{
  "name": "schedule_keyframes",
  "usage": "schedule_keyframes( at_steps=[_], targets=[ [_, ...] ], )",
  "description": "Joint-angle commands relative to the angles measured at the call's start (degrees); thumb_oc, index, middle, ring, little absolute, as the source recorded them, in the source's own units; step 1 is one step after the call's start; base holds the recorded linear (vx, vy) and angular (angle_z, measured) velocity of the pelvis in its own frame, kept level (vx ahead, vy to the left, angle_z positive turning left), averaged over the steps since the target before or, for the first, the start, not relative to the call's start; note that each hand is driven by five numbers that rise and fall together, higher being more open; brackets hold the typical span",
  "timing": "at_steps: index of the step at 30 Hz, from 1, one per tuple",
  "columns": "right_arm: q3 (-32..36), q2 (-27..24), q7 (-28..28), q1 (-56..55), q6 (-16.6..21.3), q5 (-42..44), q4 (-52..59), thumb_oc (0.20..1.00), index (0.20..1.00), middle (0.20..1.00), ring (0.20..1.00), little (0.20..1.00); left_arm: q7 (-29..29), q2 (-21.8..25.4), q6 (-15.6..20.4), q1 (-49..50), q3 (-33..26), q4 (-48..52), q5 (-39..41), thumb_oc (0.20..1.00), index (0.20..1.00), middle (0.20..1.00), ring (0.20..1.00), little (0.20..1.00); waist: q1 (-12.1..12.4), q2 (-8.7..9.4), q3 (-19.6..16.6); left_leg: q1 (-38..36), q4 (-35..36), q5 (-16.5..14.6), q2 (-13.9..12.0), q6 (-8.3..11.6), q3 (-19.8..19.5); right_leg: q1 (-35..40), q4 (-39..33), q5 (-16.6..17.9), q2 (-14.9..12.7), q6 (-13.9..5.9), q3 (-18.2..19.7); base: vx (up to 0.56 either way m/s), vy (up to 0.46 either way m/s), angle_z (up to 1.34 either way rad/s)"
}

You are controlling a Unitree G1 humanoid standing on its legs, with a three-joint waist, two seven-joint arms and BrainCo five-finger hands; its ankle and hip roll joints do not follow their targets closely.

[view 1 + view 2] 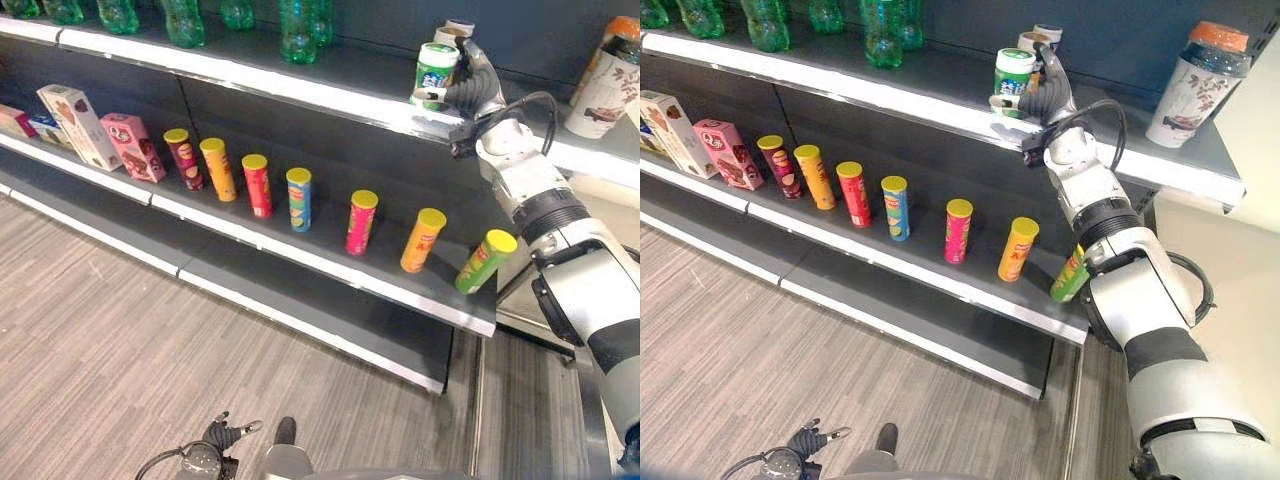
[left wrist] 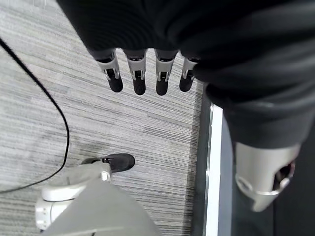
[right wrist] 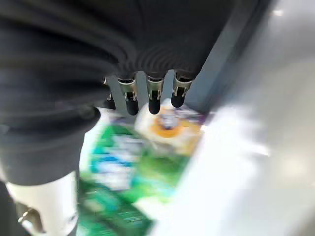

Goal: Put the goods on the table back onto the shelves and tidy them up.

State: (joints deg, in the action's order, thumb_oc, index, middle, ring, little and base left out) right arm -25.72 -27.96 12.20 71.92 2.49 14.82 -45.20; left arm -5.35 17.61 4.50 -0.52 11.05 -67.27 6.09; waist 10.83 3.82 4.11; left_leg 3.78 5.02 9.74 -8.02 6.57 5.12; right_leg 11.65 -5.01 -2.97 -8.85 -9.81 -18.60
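A green-and-white tub stands at the front edge of the upper shelf. My right hand is raised beside it, and the fingers are spread open. In the right wrist view the green tub lies between the fingers and the thumb. A white tub with an orange label stands just beyond it. My left hand hangs low over the floor, its fingers straight and holding nothing.
Several crisp cans stand in a row on the middle shelf, with a green one at the right end. Boxes stand at the left. Green bottles line the upper shelf, with a big patterned jar at its right end.
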Motion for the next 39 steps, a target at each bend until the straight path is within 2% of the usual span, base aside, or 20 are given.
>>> schedule_keyframes(
  at_steps=[1, 10, 11, 14, 15, 16, 17, 18, 20, 21, 22, 23, 25, 27, 28, 31, 35, 36, 37, 39],
  targets=[
    [0.83, -5.27, 3.69, 1.58, 4.99, -2.44, 7.67, 1.000, 1.000, 1.000, 1.000, 1.000, -0.04, 1.68, 0.59, -4.63, 0.16, 0.34, -0.26, 1.000, 1.000, 1.000, 1.000, 1.000, 1.18, -1.13, 1.12, -10.61, -1.43, -12.36, 0.62, 1.89, 8.93, -6.50, 5.50, -2.04, 1.42, -3.00, 3.40, 0.00, -0.039, -0.13],
    [2.54, -10.04, 1.97, -1.36, 8.97, -4.69, 26.70, 1.000, 1.000, 1.000, 1.000, 1.000, 0.00, 1.58, 0.92, -3.65, -1.99, 0.60, -1.67, 1.000, 1.000, 1.000, 1.000, 1.000, -0.26, -2.08, 0.75, -11.47, -1.36, -12.35, -0.20, 2.39, 10.05, -6.10, 5.27, -2.33, 1.98, -2.63, 3.92, 0.01, -0.028, -0.07],
    [3.28, -11.93, -1.56, -5.29, 11.62, -2.12, 37.03, 1.000, 1.000, 1.000, 1.000, 1.000, -0.13, 1.28, 1.04, -3.65, -3.02, 0.79, -2.21, 1.000, 1.000, 1.000, 1.000, 1.000, -1.15, -2.44, 0.85, -11.56, -1.29, -12.22, -0.53, 2.56, 10.49, -6.26, 5.21, -2.28, 2.27, -2.55, 4.21, 0.00, -0.019, -0.06],
    [3.91, -12.46, -3.49, -7.74, 12.25, 0.01, 40.65, 1.000, 1.000, 1.000, 1.000, 1.000, -0.10, 1.14, 1.01, -3.51, -3.18, 0.90, -2.47, 1.000, 1.000, 1.000, 1.000, 1.000, -1.32, -2.46, 0.82, -11.60, -1.30, -12.20, -0.64, 2.63, 10.65, -6.27, 5.20, -2.31, 2.35, -2.52, 4.28, 0.00, -0.006, -0.05],
    [4.22, -12.82, -9.17, -12.69, 14.34, 7.24, 47.41, 1.000, 1.000, 1.000, 1.000, 1.000, -0.29, 0.85, 1.24, -3.16, -4.00, 1.13, -3.00, 1.000, 1.000, 1.000, 1.000, 1.000, -1.77, -2.56, 0.97, -11.60, -1.21, -12.12, -0.74, 2.66, 10.88, -6.30, 5.14, -2.22, 2.49, -2.50, 4.45, 0.00, -0.007, -0.13],
    [4.38, -12.88, -9.27, -12.90, 14.27, 7.32, 47.56, 1.000, 1.000, 1.000, 1.000, 1.000, -0.29, 0.88, 1.24, -3.11, -3.94, 1.14, -3.01, 1.000, 1.000, 1.000, 1.000, 1.000, -1.72, -2.53, 0.92, -11.61, -1.20, -12.12, -0.74, 2.66, 10.87, -6.29, 5.14, -2.22, 2.49, -2.50, 4.44, 0.00, -0.010, -0.13],
    [3.21, -14.53, -14.45, -17.50, 14.56, 12.74, 53.38, 1.000, 1.000, 1.000, 1.000, 1.000, 0.10, 0.79, 1.55, -2.63, -4.66, 1.59, -3.69, 1.000, 1.000, 1.000, 1.000, 1.000, -2.06, -2.66, 1.00, -11.66, -1.13, -12.04, -0.88, 2.76, 11.20, -6.33, 5.15, -2.22, 2.57, -2.54, 4.27, -0.01, -0.002, -0.04],
    [3.19, -13.92, -17.62, -21.28, 14.29, 16.61, 55.63, 1.000, 1.000, 1.000, 1.000, 1.000, 0.32, 0.52, 1.61, -2.08, -4.79, 1.81, -4.03, 1.000, 1.000, 1.000, 1.000, 1.000, -2.17, -2.78, 1.10, -11.69, -1.11, -12.04, -0.91, 2.78, 11.35, -6.35, 5.18, -2.18, 2.59, -2.54, 4.22, -0.01, -0.004, -0.04],
    [2.38, -11.90, -23.38, -29.80, 12.34, 24.48, 58.63, 1.000, 1.000, 1.000, 1.000, 1.000, 1.14, 0.05, 1.79, -1.13, -4.80, 2.85, -4.72, 1.000, 1.000, 1.000, 1.000, 1.000, -2.18, -2.98, 1.38, -11.50, -1.24, -11.99, -0.97, 2.82, 11.51, -6.48, 5.25, -2.13, 2.56, -2.52, 4.08, -0.02, 0.001, -0.04],
    [2.39, -11.90, -23.38, -29.82, 12.34, 24.48, 58.65, 1.000, 1.000, 1.000, 1.000, 1.000, 1.14, 0.05, 1.79, -1.12, -4.79, 2.86, -4.72, 1.000, 1.000, 1.000, 1.000, 1.000, -2.17, -2.97, 1.37, -11.49, -1.24, -11.99, -0.97, 2.82, 11.52, -6.48, 5.25, -2.13, 2.56, -2.52, 4.09, -0.04, 0.010, -0.04],
    [0.22, -10.01, -27.77, -36.09, 9.99, 28.30, 59.20, 1.000, 1.000, 1.000, 1.000, 1.000, 1.80, -0.45, 2.14, -0.13, -4.42, 4.16, -5.55, 1.000, 1.000, 1.000, 1.000, 1.000, -2.09, -3.18, 1.72, -11.24, -1.36, -11.97, -0.89, 2.84, 11.64, -6.71, 5.36, -2.01, 2.47, -2.51, 3.97, -0.03, 0.008, -0.06],
    [0.23, -10.01, -27.77, -36.10, 9.99, 28.30, 59.20, 1.000, 1.000, 1.000, 1.000, 1.000, 1.80, -0.44, 2.14, -0.12, -4.42, 4.17, -5.55, 1.000, 1.000, 1.000, 1.000, 1.000, -2.09, -3.18, 1.71, -11.24, -1.37, -11.97, -0.89, 2.84, 11.65, -6.72, 5.36, -2.01, 2.47, -2.51, 3.97, -0.06, 0.018, -0.10],
    [-3.99, -9.63, -31.68, -42.24, 6.55, 26.87, 58.03, 1.000, 1.000, 1.000, 1.000, 1.000, 2.60, -0.65, 2.54, 0.14, -4.12, 6.36, -6.57, 1.000, 1.000, 1.000, 1.000, 1.000, -2.06, -3.51, 2.36, -10.72, -1.45, -11.83, -0.98, 2.86, 11.58, -7.31, 5.56, -1.91, 2.28, -2.56, 3.94, -0.05, 0.019, -0.14],
    [-5.02, -9.61, -32.08, -44.85, 6.29, 25.68, 57.28, 1.000, 1.000, 1.000, 1.000, 1.000, 2.78, -0.68, 2.66, 0.08, -4.07, 7.09, -6.69, 1.000, 1.000, 1.000, 1.000, 1.000, -2.14, -3.58, 2.52, -10.45, -1.48, -11.77, -0.98, 2.87, 11.50, -7.58, 5.63, -1.90, 2.16, -2.66, 3.85, -0.04, 0.019, -0.09],
    [-7.59, -10.23, -33.65, -46.87, 4.42, 22.46, 54.55, 1.000, 1.000, 1.000, 1.000, 1.000, 3.17, -0.48, 2.81, -0.03, -3.72, 7.82, -7.41, 1.000, 1.000, 1.000, 1.000, 1.000, -2.09, -3.64, 2.81, -10.06, -1.47, -11.67, -0.99, 2.86, 11.55, -8.07, 5.75, -1.75, 1.89, -2.77, 3.90, -0.04, 0.021, -0.01],
    [-10.17, -12.13, -34.68, -50.03, 3.11, 16.96, 49.74, 1.000, 1.000, 1.000, 1.000, 1.000, 4.11, -0.09, 3.15, -0.20, -2.65, 8.89, -8.50, 1.000, 1.000, 1.000, 1.000, 1.000, -2.13, -3.69, 3.21, -9.58, -1.51, -11.60, -0.95, 2.87, 11.37, -8.48, 5.80, -1.58, 1.55, -2.97, 3.94, -0.05, 0.024, 0.00],
    [-10.60, -8.84, -35.11, -56.28, 1.39, 9.15, 34.28, 1.000, 1.000, 1.000, 1.000, 1.000, 5.26, -0.23, 3.45, 0.12, -0.21, 9.55, -10.04, 1.000, 1.000, 1.000, 1.000, 1.000, -2.03, -3.73, 3.48, -8.93, -1.66, -11.56, -0.77, 2.73, 10.98, -8.89, 5.78, -1.38, 1.17, -3.13, 4.00, -0.03, 0.017, 0.00],
    [-10.61, -8.81, -35.11, -56.27, 1.42, 9.14, 34.25, 1.000, 1.000, 1.000, 1.000, 1.000, 5.26, -0.22, 3.45, 0.12, -0.21, 9.55, -10.04, 1.000, 1.000, 1.000, 1.000, 1.000, -2.04, -3.71, 3.48, -8.92, -1.66, -11.56, -0.77, 2.73, 10.98, -8.90, 5.78, -1.38, 1.17, -3.13, 4.00, 0.00, 0.000, 0.00],
    [-8.38, -4.09, -30.79, -58.68, 1.85, 4.01, 21.51, 1.000, 1.000, 1.000, 1.000, 1.000, 5.26, -0.71, 3.42, -0.50, 0.55, 9.45, -9.84, 1.000, 1.000, 1.000, 1.000, 1.000, -2.15, -3.83, 3.69, -8.91, -1.62, -11.55, -0.59, 2.52, 10.78, -8.89, 5.81, -1.34, 1.08, -3.16, 4.07, 0.00, 0.000, 0.00],
    [-5.02, 1.60, -25.96, -61.03, 2.40, -1.27, 8.34, 1.000, 1.000, 1.000, 1.000, 1.000, 4.99, -1.39, 3.11, -1.19, 1.68, 8.67, -9.57, 1.000, 1.000, 1.000, 1.000, 1.000, -2.42, -3.85, 3.72, -8.65, -1.76, -11.66, -0.37, 2.23, 10.55, -9.04, 5.84, -1.38, 1.16, -3.12, 4.37, -0.01, 0.018, 0.00]
  ],
)
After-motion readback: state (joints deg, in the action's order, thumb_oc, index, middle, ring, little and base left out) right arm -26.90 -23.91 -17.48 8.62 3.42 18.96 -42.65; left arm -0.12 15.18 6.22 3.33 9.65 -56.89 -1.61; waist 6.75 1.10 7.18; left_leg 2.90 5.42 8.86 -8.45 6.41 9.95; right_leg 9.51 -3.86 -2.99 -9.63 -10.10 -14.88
